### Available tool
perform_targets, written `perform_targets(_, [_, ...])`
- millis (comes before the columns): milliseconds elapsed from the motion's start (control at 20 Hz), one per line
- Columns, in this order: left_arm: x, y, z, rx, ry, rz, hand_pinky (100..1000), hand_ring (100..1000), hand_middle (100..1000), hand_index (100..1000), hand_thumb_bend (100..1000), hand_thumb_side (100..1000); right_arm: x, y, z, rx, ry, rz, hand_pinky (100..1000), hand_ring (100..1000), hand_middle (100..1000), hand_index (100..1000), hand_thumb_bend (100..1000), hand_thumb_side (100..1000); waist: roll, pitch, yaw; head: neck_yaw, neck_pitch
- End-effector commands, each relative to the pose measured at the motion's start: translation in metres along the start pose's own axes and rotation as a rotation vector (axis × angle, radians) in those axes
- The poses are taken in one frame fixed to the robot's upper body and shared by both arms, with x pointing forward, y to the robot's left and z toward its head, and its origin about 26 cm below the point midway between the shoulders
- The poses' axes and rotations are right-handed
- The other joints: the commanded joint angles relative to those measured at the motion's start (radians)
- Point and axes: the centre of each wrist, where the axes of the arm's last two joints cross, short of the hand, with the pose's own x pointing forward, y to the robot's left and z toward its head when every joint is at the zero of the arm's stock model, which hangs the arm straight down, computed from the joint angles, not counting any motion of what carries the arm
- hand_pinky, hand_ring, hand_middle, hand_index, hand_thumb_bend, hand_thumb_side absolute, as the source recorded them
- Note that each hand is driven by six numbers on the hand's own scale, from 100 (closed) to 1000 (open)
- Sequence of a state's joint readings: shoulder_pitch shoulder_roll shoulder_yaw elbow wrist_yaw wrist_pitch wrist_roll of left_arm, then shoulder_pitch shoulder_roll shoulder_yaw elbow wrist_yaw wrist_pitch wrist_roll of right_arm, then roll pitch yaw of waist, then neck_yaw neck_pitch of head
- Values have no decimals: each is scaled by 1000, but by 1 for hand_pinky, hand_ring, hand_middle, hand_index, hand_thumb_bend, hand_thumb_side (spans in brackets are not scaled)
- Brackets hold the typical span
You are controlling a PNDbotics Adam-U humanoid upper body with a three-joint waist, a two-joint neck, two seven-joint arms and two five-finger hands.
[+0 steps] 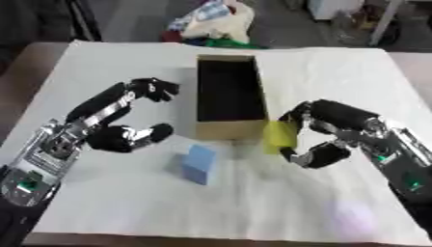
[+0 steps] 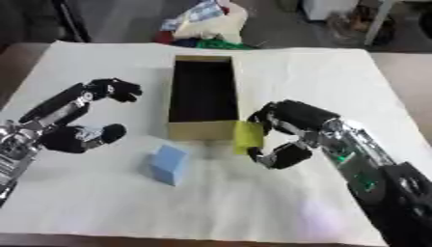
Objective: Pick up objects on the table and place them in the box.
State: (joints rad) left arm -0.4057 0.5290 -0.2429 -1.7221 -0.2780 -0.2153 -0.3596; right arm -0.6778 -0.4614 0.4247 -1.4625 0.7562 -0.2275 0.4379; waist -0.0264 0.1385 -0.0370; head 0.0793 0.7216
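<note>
An open cardboard box [image 1: 226,129] with a dark inside stands at the middle of the white table. A yellow-green block [image 1: 278,136] hangs at the box's near right corner, pinched between the fingers and thumb of my right hand [image 1: 325,126]. A light blue block [image 1: 198,164] sits on the table in front of the box, a little to its left. My left hand [image 1: 127,135] hovers to the left of the box with curled fingers and thumb apart, holding nothing.
The white cloth covers most of the table [image 1: 127,207]. Beyond the far edge lies a pile of coloured cloth and bags [image 1: 215,21]. A white object and clutter [image 1: 354,14] stand on the floor at the far right.
</note>
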Motion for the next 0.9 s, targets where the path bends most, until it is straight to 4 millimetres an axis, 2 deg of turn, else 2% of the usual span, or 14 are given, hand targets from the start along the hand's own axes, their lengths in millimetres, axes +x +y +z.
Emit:
perform_targets(50, [6,10,-2,3,-23,-22,792,786,789,918,478,856,-5,-34,10,-66,27,54,759,624,496,640,110,442,4,-18,4,-3,10])
perform_targets(250, [7,8,-4,-15,-33,-14,795,784,787,916,478,856,-3,-56,7,-139,40,85,762,624,497,641,106,440,9,-20,15,-9,13])
perform_targets(450, [10,5,-9,-31,-53,-7,796,784,787,916,477,857,-1,-67,-6,-182,39,86,763,622,497,640,107,449,13,-20,28,-23,13])
perform_targets(900, [22,3,-27,-42,-125,9,796,781,784,915,473,858,-5,-56,-50,-215,96,46,762,620,501,643,101,450,24,-12,70,-75,-8])
